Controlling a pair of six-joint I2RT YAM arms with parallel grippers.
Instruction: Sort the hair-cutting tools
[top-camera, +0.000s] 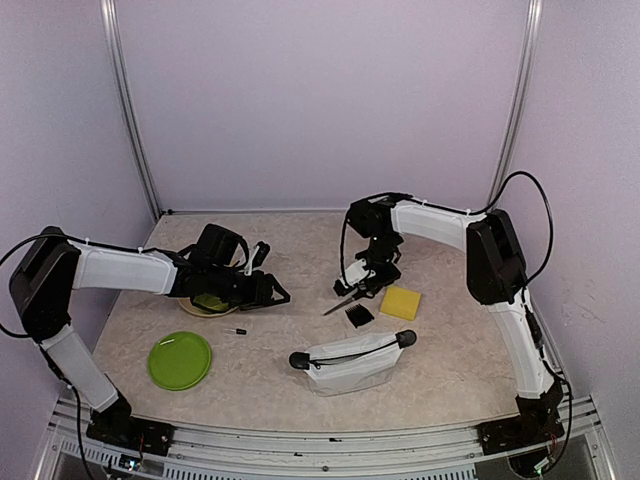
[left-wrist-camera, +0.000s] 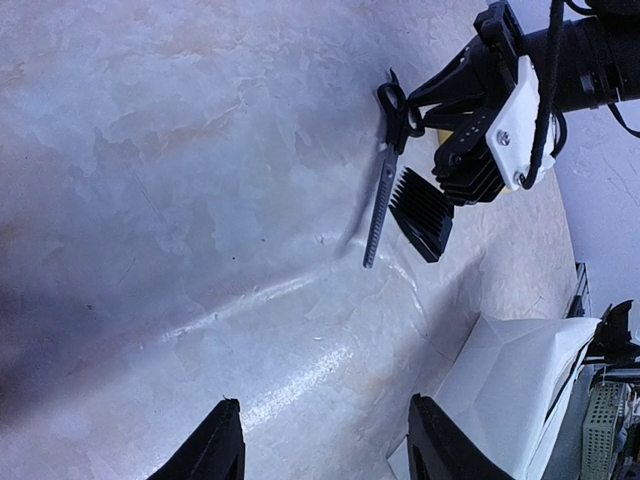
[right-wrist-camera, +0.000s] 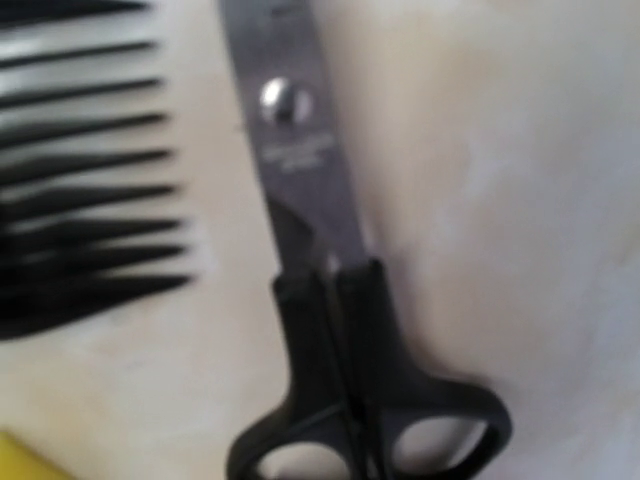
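Slim black-handled steel scissors (left-wrist-camera: 381, 195) lie slanted under the right gripper (left-wrist-camera: 413, 112), whose jaws are opening at the finger rings. The handle end is under the gripper and the blade lies flat on the marbled beige tabletop (left-wrist-camera: 150, 200). The blade's shadow falls a little apart from it, but I judge the pair resting on the table, not lifted. Just beside the blade, not touching it, lies the small black ribbed plastic comb guard (left-wrist-camera: 422, 208), with a square yellow sponge (top-camera: 400, 302) next to that. Nearer the arm bases sits the white fabric zip pouch with black ends (top-camera: 350, 362). Left of it the tiny thin black pin (top-camera: 240, 331) lies alone, near the flat round green plate (top-camera: 180, 360). The left gripper (top-camera: 268, 290) hovers low, jaws spread, nothing between them.

The step in hand looks like picking up the scissors, with sorting barely begun: guard and pin lie loose. Next, the right arm must grip and raise the scissors clear of the comb guard and carry them off without the thin rings slipping; where they belong the pictures do not show
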